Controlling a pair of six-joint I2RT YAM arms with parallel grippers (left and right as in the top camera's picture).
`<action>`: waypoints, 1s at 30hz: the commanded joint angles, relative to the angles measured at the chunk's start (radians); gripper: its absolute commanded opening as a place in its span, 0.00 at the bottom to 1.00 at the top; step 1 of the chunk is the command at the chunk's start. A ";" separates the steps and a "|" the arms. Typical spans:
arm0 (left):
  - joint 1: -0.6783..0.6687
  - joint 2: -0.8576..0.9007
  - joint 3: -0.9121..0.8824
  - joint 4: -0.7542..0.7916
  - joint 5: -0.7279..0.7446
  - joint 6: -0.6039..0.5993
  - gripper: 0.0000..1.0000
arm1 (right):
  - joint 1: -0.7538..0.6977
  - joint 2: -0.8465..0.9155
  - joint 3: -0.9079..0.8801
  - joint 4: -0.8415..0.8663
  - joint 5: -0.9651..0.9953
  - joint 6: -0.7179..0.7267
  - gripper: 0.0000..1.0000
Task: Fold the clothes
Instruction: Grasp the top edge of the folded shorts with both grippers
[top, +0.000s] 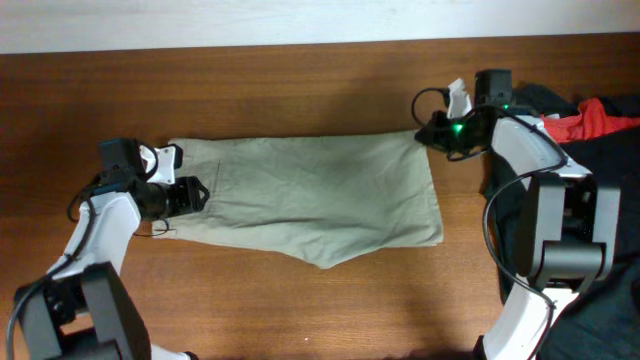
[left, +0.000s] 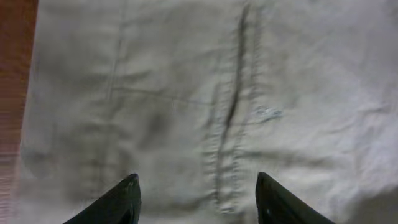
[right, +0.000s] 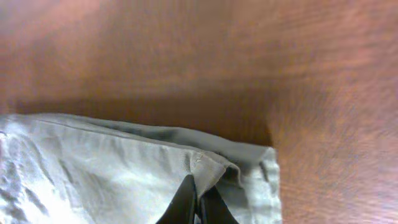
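- Standing at the near edge of the desk (top: 300, 300), the left arm (top: 95, 235) bent at its elbow and reached inward, its wrist low over the wood.
- The left tool (top: 197, 195) sat at the left end of the clothes (top: 310, 195), pointing along the cloth toward the right. Its fingers (left: 127, 202) were spread wide, with only flat fabric below the gap. I could not tell whether they touched it.
- The clothes lay spread lengthwise across the middle of the desk, khaki and wrinkled. A stitched seam (left: 231, 118) ran away from the open left tool.
- The right arm (top: 545, 200) stood taller on the near right side. It arched away from its base and curled back leftward toward the far right corner of the clothes.
- The right tool (top: 424, 136) met that corner with its fingers (right: 185, 202) drawn narrow, almost together. A puckered fold of the hem was nipped at their tips, raised in a small ridge.
- Farther right, past the right arm, black garments (top: 612, 170) lay heaped with a red garment (top: 600, 118) on top.
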 joint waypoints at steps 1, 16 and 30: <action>-0.002 0.036 0.017 0.018 -0.006 0.019 0.59 | -0.013 -0.050 0.027 -0.008 0.090 0.001 0.04; -0.181 0.109 0.171 0.042 0.080 0.080 0.37 | 0.122 -0.126 0.017 -0.595 0.096 0.044 0.18; -0.131 0.217 0.282 -0.132 -0.112 0.053 0.34 | -0.057 -0.130 -0.318 -0.468 0.293 0.142 0.04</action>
